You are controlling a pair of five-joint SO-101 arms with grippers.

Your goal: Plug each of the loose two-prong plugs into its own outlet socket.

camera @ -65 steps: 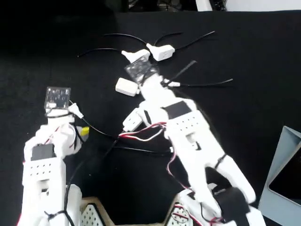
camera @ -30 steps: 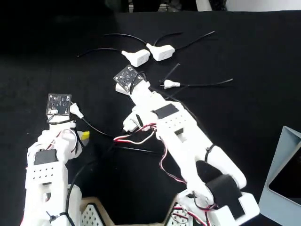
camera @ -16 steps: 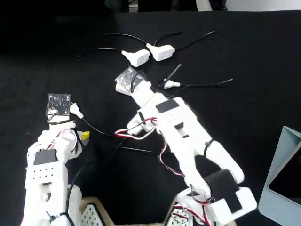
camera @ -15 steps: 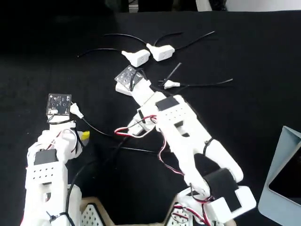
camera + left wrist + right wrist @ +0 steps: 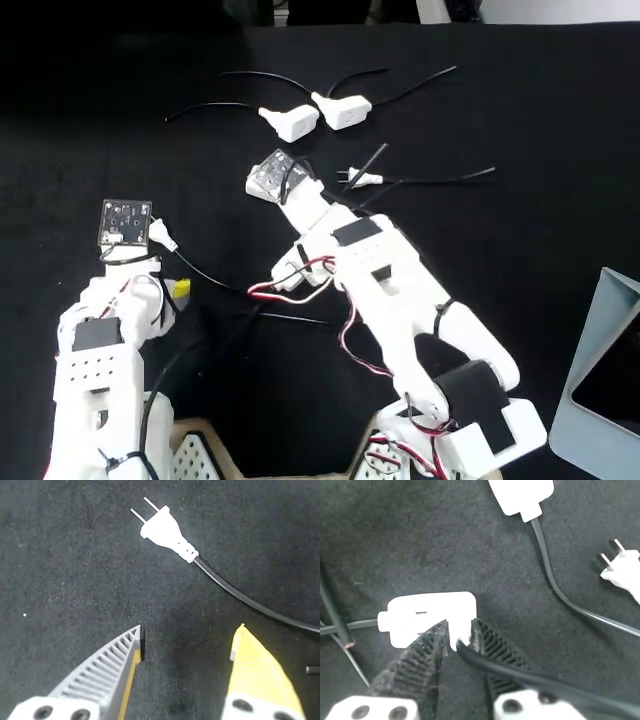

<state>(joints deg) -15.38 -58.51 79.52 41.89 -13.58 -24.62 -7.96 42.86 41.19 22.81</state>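
Your left gripper [image 5: 190, 630] hangs wide open near the loose plug [image 5: 161, 529] lying flat on the table [image 5: 60, 555], your right gripper [image 5: 459, 630] pinches another plug at the end of a socket [image 5: 425, 615]; the plug looks light and stiff with a springy cord, so grab its white body.

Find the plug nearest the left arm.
The two-prong plug lies flat on the black cloth, just ahead of the open left gripper, untouched; in the high view it's on that arm's side.
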